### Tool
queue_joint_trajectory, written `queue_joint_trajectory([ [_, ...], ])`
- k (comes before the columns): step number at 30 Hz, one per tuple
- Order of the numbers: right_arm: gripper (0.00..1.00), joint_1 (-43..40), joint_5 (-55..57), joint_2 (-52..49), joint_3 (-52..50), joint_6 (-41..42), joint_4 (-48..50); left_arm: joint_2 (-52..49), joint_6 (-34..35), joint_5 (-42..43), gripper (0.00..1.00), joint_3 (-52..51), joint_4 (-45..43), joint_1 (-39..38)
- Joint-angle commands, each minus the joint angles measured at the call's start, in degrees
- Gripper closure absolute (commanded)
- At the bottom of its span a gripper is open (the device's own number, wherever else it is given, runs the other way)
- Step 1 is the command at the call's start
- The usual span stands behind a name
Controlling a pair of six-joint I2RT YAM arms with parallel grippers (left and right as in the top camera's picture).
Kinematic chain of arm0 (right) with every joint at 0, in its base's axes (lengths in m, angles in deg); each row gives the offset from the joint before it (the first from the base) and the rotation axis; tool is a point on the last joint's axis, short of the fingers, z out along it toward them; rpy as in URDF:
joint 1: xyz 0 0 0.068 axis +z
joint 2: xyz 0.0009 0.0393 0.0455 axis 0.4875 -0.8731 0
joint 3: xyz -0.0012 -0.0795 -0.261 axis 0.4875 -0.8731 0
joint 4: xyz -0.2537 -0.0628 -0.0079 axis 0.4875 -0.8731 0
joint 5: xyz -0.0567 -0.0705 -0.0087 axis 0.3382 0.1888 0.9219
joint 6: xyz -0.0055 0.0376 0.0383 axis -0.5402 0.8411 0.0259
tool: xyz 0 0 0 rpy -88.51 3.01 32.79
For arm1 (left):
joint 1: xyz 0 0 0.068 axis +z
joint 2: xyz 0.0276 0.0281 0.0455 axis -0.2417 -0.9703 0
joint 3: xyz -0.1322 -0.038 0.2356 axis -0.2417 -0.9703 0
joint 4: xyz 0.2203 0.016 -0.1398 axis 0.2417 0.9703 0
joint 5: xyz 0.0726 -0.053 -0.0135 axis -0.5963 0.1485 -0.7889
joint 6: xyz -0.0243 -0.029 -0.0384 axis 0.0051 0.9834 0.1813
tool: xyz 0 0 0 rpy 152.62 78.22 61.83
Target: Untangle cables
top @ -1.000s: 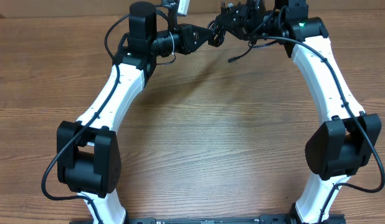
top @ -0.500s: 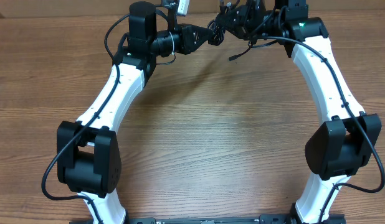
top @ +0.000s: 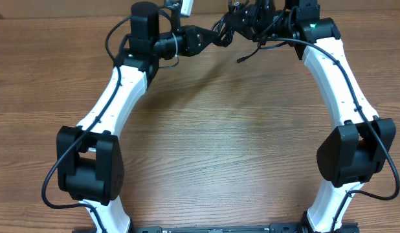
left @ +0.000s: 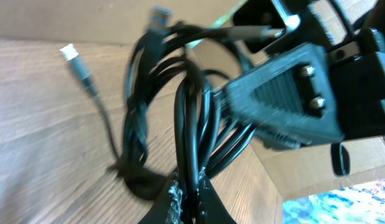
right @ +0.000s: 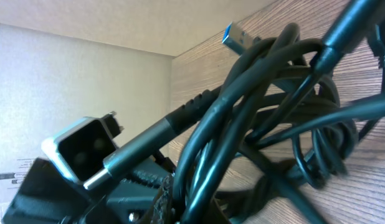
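Black cables (top: 227, 31) hang in one knotted bundle above the far edge of the wooden bench (top: 206, 142), pinched from both sides. The left gripper (left: 189, 200) has its jaws drawn narrow on several strands at once, and the right gripper (right: 183, 208) is clamped the same way on a clump of cords. A loose end (top: 245, 58) dangles toward the bench just right of the middle, and a blue-tipped plug (right: 233, 34) pokes out of the top of the coil.

The likely trouble lies in those grips. Each one appears to hold more than one cord, so pulling the arms apart could cinch the knot tighter rather than free a loop. A plug head could snag inside a loop and jam, or a strand could slide out of the pinch and drop the whole bundle. The grippers also sit close together near the bench's far edge, so they could knock into each other, or a dropped cord could fall off the back.
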Motion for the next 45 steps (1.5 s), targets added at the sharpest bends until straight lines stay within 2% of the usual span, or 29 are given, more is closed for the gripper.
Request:
queue_joint_trajectory([
  [1, 0.96, -2.9, 0.3, 1.1, 0.4, -0.5, 1.2, 0.5, -2.8, 1.8, 0.96, 0.2, 2.9, 4.4],
  [9, 0.96, -5.6, 0.2, 1.1, 0.4, -0.7, 0.9, 0.5, -5.7, 2.9, 0.96, 0.2, 8.1, 10.0],
  [45, 0.96, -13.6, 0.8, 1.1, 0.4, -5.7, -4.1, 0.5, -17.1, 2.3, 0.96, 0.2, 23.0, 17.0],
])
